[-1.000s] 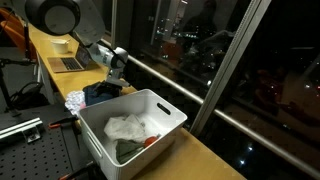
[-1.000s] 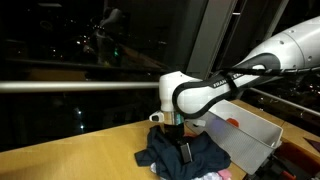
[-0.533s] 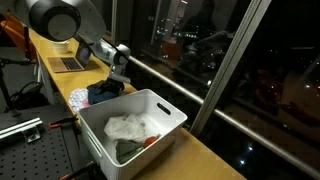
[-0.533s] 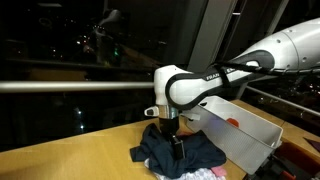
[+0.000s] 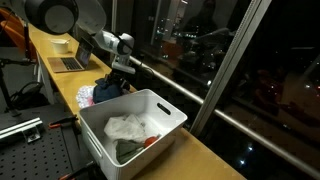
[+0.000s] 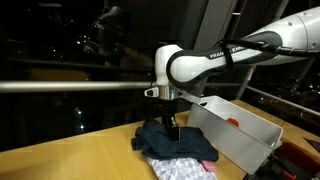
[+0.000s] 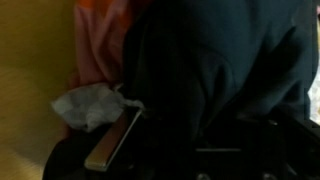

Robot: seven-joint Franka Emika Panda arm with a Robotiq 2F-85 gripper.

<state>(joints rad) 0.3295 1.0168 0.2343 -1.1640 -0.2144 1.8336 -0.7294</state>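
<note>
- Cloth pile lies mid-desk [image 6: 70, 155], near the window side.
- Dark garment [image 6: 178, 143] tops a patterned cloth [image 6: 182, 170]. Its middle lies in low folds.
- Tool [image 6: 173, 127] points straight down, directly above those folds, clenched on the dark garment. The garment's edges drape on the pile.
- White bin [image 6: 250, 140] stands just right of the pile, open-topped, apart from the tool.

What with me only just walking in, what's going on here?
The robot arm's gripper is down on a dark blue garment lying on the wooden table, jaws closed on a pinch of it where the cloth lies bunched. A pale patterned cloth lies partly under the garment. Beside them stands a white bin with other clothes in it.
</note>
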